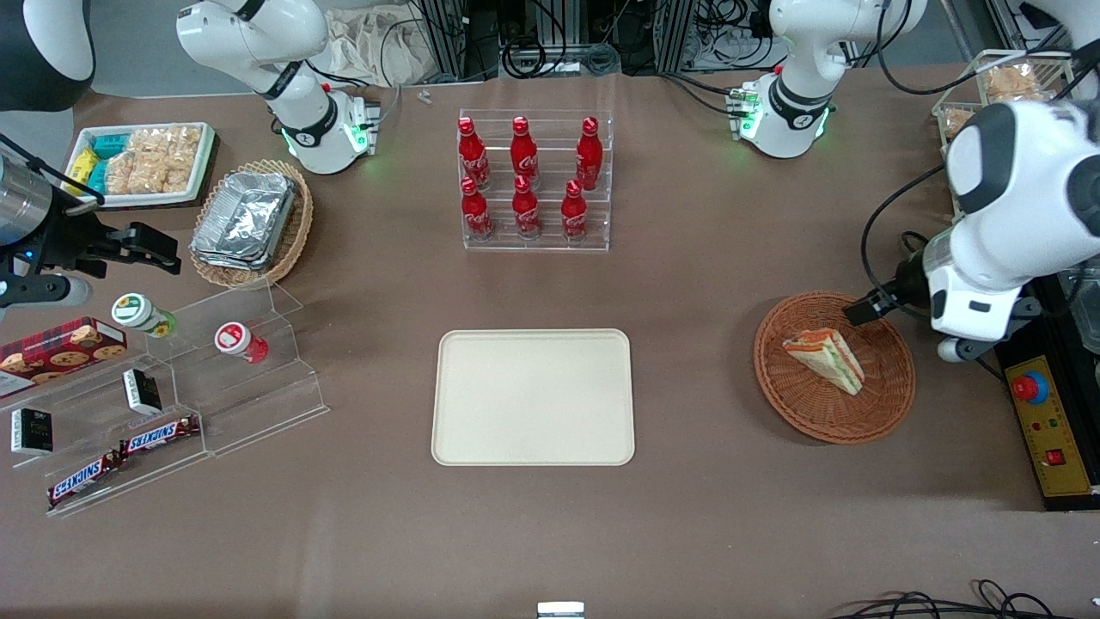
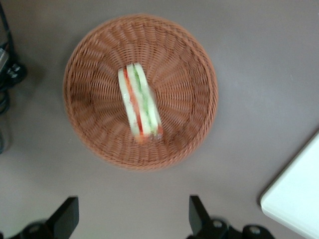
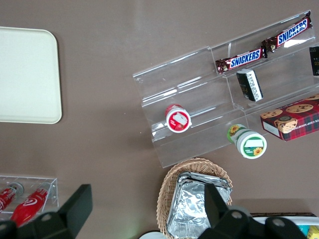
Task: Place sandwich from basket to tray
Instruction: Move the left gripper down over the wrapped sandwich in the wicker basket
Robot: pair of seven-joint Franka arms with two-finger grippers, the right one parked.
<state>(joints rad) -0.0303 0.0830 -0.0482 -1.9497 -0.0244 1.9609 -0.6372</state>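
The sandwich (image 1: 825,354) lies in the round reddish-brown basket (image 1: 838,417), toward the working arm's end of the table. In the left wrist view the sandwich (image 2: 139,105) rests across the middle of the basket (image 2: 187,74), its red and green filling edge facing up. My left gripper (image 1: 866,308) hovers above the basket's rim, on the side farther from the front camera. In the wrist view the gripper (image 2: 132,216) is open and empty, its fingers wide apart over bare table beside the basket. The cream tray (image 1: 533,395) lies flat mid-table, and a corner of it shows in the wrist view (image 2: 299,199).
A clear rack of red cola bottles (image 1: 533,180) stands farther from the front camera than the tray. A yellow control box with a red button (image 1: 1048,421) sits beside the basket. A clear stepped stand with snacks (image 1: 172,404) and a paler basket of foil containers (image 1: 249,219) lie toward the parked arm's end.
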